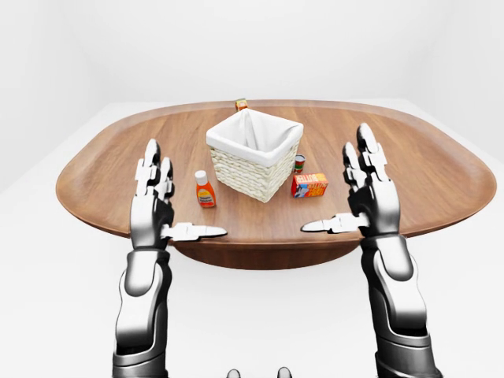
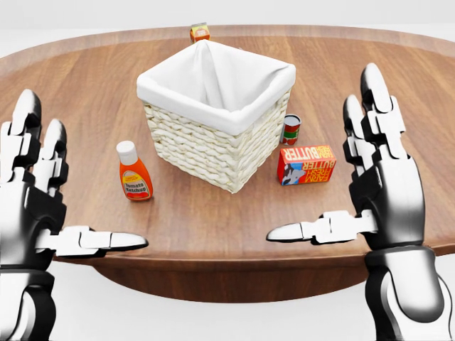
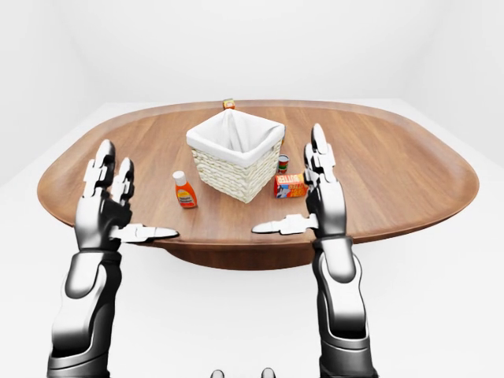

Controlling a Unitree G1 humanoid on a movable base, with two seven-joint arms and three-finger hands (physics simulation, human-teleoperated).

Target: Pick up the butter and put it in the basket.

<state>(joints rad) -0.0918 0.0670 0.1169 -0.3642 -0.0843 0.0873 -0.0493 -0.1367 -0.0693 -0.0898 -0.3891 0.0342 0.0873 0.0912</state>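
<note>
The butter [image 2: 306, 164] is a red and orange box lying on the wooden table [image 2: 85, 92], just right of the white-lined wicker basket [image 2: 215, 121] in the head view. My right hand [image 2: 355, 188] is open, fingers up and thumb pointing left, a little right of and below the butter, not touching it. My left hand [image 2: 53, 199] is open and empty at the lower left, near the table's near edge.
A tomato ketchup bottle [image 2: 134, 172] stands left of the basket. A small red can [image 2: 291, 131] stands behind the butter, just right of the basket. A small orange box [image 2: 199, 32] sits at the table's top edge.
</note>
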